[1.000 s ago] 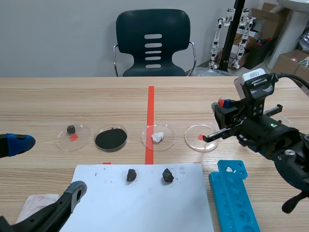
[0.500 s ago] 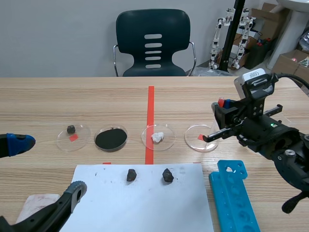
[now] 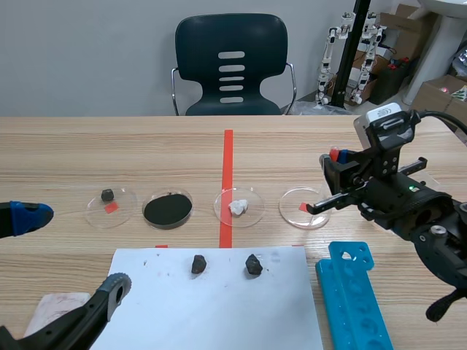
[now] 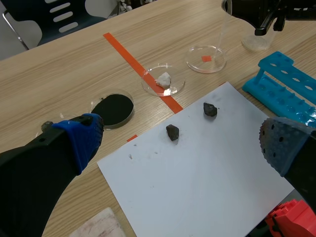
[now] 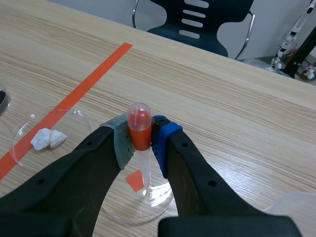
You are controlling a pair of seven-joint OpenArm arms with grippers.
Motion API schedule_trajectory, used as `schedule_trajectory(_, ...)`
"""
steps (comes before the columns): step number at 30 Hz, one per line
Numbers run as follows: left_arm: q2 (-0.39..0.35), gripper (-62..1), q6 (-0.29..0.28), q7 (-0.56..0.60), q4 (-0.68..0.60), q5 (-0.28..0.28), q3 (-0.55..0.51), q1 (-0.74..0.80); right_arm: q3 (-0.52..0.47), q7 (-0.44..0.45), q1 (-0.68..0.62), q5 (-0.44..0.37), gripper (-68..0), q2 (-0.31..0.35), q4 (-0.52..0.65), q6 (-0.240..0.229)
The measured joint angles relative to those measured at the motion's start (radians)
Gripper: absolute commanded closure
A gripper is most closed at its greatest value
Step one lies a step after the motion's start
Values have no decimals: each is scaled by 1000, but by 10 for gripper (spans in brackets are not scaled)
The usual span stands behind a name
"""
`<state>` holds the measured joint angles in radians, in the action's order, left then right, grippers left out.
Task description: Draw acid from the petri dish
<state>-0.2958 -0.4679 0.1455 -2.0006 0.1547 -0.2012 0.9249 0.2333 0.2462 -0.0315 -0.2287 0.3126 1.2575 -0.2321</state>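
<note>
1. Right gripper: closed on the red bulb of a pipette, one pad on each side. It sits at the right of the surface, over the rightmost dish.
2. Pipette: held upright with the bulb on top. The clear stem runs down into the petri dish, and the tip is just beside the orange-red mark inside it. I cannot tell if any liquid is in the stem or the dish.
3. Petri dish: clear and shallow, last on the right in a row of four dishes, right of the red tape line.
4. Other dishes, from right to left: one with white lumps on the tape line, one with black powder, and one with a small dark lump.
5. Left gripper: spread wide and holding nothing, at the near left, over the left edge of a white sheet.
6. White sheet: near centre, with two dark lumps lying apart at its far edge.
7. Blue tube rack: near right, beside the sheet and near of the right gripper.
8. Dark chair: beyond the far edge of the surface.
</note>
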Motion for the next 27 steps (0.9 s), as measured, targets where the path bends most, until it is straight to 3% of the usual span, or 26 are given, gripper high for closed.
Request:
schedule_trajectory(13, 0, -623, 0, 0, 0, 0, 0, 0, 0, -20, -5, 0, -94, 0, 75, 0)
schedule_trajectory(27, 0, -623, 0, 0, 0, 0, 0, 0, -38, -74, -114, 0, -94, 1, 270, 0)
